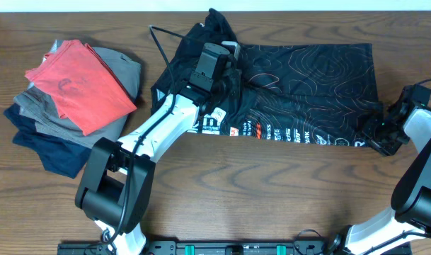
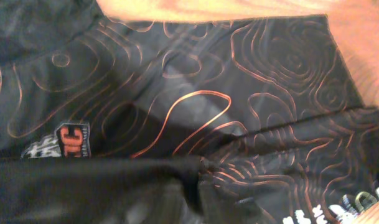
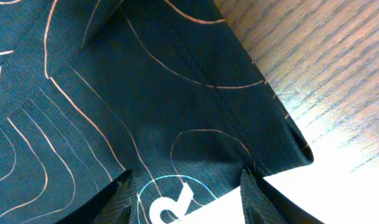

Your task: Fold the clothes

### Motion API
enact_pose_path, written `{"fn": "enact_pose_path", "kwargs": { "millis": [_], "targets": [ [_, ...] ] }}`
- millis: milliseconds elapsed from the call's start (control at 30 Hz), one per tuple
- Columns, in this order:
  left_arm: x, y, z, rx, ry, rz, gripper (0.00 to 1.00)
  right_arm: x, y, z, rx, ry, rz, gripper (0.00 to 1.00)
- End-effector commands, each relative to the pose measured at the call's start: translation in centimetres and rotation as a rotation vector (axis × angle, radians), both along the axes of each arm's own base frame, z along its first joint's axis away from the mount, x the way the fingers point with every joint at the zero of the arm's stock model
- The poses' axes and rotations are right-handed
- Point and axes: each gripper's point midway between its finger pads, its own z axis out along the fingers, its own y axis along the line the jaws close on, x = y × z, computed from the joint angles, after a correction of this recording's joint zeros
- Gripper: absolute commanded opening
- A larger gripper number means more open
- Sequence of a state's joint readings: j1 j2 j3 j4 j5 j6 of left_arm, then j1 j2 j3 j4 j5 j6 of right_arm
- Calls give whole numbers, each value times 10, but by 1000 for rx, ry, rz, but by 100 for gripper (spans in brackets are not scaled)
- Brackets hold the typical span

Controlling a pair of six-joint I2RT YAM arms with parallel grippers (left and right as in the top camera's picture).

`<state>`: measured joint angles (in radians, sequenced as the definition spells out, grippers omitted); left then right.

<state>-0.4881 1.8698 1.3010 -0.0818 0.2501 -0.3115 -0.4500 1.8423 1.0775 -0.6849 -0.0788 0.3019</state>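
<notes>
The clothes are one black jersey (image 1: 307, 78) with thin orange contour lines, spread across the back middle of the table, white lettering along its near hem. My left gripper (image 1: 229, 72) is raised over the jersey's bunched left part. In the left wrist view the jersey (image 2: 195, 106) fills the frame and a dark blur along the bottom hides the fingers. My right gripper (image 1: 380, 133) is at the jersey's near right corner. In the right wrist view its fingers stand apart (image 3: 186, 177) astride the jersey (image 3: 114, 93) edge, with a white R logo (image 3: 173, 202) between them.
A pile of folded garments lies at the left: a red shirt (image 1: 81, 81) on top, grey (image 1: 123, 67) and navy (image 1: 45, 145) beneath. A black cable (image 1: 158, 39) loops by the jersey's far left. Bare wooden table (image 1: 272, 191) runs along the front.
</notes>
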Motion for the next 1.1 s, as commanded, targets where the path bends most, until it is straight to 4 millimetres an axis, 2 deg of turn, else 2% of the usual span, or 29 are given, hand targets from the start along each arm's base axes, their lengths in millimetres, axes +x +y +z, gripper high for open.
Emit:
{"fn": "enact_pose_path", "kwargs": {
  "millis": [0, 67, 167, 233, 433, 533, 600, 733, 967, 1000, 1033, 1067],
  "targets": [
    [1, 8, -7, 43, 16, 33, 50, -10, 4, -10, -7, 39, 19, 54],
    [0, 19, -12, 78, 36, 55, 63, -8, 3, -9, -9, 35, 19, 56],
    [-1, 44, -18, 125, 74, 95, 69, -7, 3, -6, -7, 39, 19, 58],
    [-3, 68, -23, 150, 126, 138, 69, -7, 3, -3, -6, 41, 19, 59],
    [-26, 165, -52, 255, 366, 343, 69, -7, 0, 1, -8, 37, 12, 61],
    [-41, 202, -64, 265, 475, 433, 69, -8, -1, 1, -7, 39, 6, 61],
    [-47, 219, -70, 257, 519, 486, 72, -9, -1, 1, -6, 42, 5, 61],
    [-56, 235, -83, 256, 563, 530, 75, -10, -1, 1, -4, 44, 5, 61],
    [-60, 242, -105, 294, 583, 547, 75, -14, 0, 1, -4, 64, 5, 61],
    [-59, 242, -108, 294, 582, 547, 72, -14, -1, 1, -6, 61, 4, 61],
    [-59, 242, -110, 291, 582, 546, 64, -12, -2, 1, -10, 53, 4, 61],
    [-60, 241, -111, 288, 585, 543, 60, -10, -3, 1, -13, 45, 2, 62]
  ]
}}
